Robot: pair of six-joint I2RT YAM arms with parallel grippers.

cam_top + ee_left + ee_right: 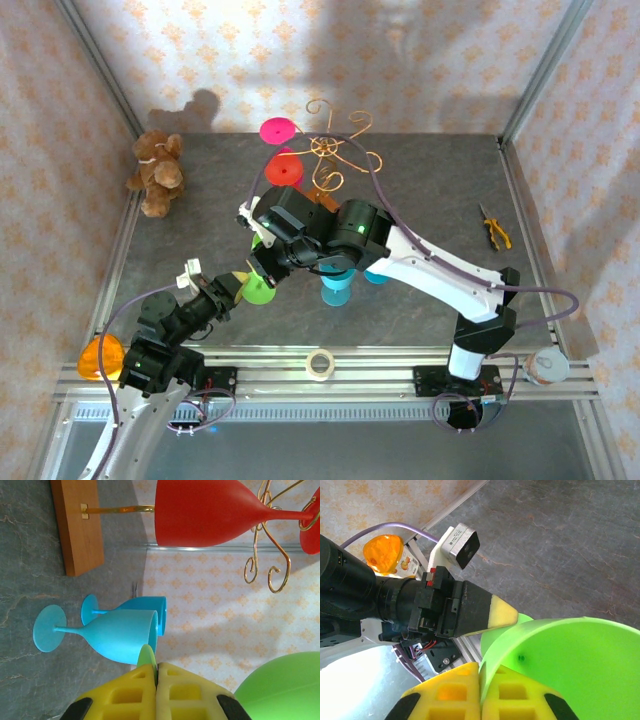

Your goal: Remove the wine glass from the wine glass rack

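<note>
Grey stone-patterned tabletop (430, 190), papered walls behind. Nearest the bases: left gripper (156, 672) clamped tight on foot of green wine glass (570, 650), right gripper (480, 672) clamped on its bowl rim. Beyond, apart from both grippers: wine glass rack (77, 530), red glass (205, 512) hung on it.

1. Wine glass rack (77, 525): copper-gold scrolled wire on flat orange-brown wooden base, upright at rear centre.
2. Green wine glass (258, 290): matte lime, held upright, off the rack and well clear, toward the front.
</note>
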